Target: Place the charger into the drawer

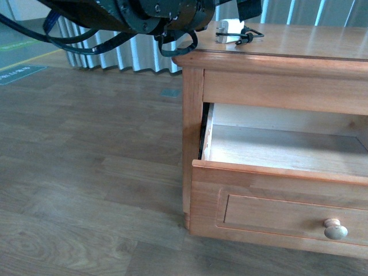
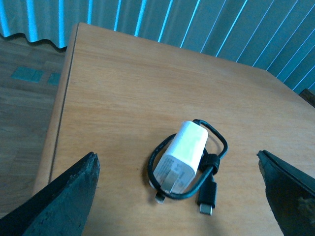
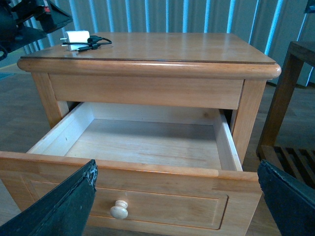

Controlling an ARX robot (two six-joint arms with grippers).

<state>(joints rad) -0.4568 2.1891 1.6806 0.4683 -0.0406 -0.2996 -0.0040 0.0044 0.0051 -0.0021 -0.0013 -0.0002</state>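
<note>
Honey-brown wood is filling the scene: the drawer [image 3: 224, 142] is standing pulled well out from under the counter [image 3: 187, 46], its pale interior showing open from above and its round knob [image 3: 119, 210] facing the robot. The charger [image 2: 183, 156] is lying on the counter top toward the left rear, its white body ringed by a thin black cable [image 2: 216, 147], well apart from the drawer below. The left pincer [image 2: 176, 158] is hanging over it with its fingers spread wide, one on either side and neither touching. The right pincer [image 3: 176, 167] is hovering in front of the drawer, likewise spread wide. The counter's rounded lip is overhanging the drawer's rear part, leaving the front part open. A slatted wooden stand [image 3: 290, 98] is sitting near the counter's right side. Wood-look floor [image 1: 86, 172] is stretching away on the left, and striped curtains [image 2: 197, 24] are hanging behind.
</note>
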